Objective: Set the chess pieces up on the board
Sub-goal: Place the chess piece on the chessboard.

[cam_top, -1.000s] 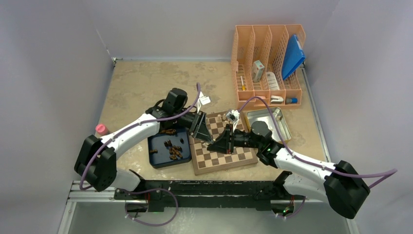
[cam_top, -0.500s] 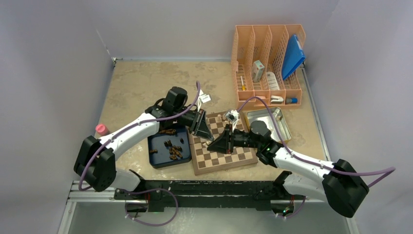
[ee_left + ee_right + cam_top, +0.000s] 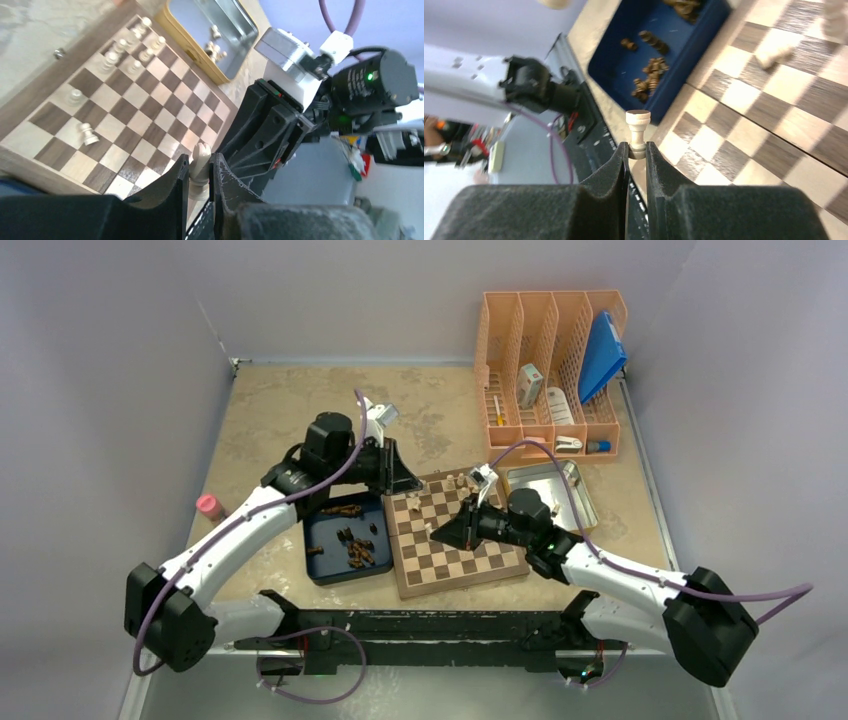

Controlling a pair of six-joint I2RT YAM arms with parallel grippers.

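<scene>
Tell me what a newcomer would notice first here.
Both arms meet at the chessboard, the left gripper pinching a pale chessman, the right gripper a pale piece. A blue tray of dark pieces lies left of the board; an orange rack stands at the far right.

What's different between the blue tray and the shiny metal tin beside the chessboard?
The blue tray is dark blue; the metal tin is shiny silver with a yellowish rim. The blue tray holds many dark brown pieces; the metal tin only a few pale pieces. The blue tray lies left of the board, the metal tin by its far right corner. Both are shallow and rectangular.
</scene>
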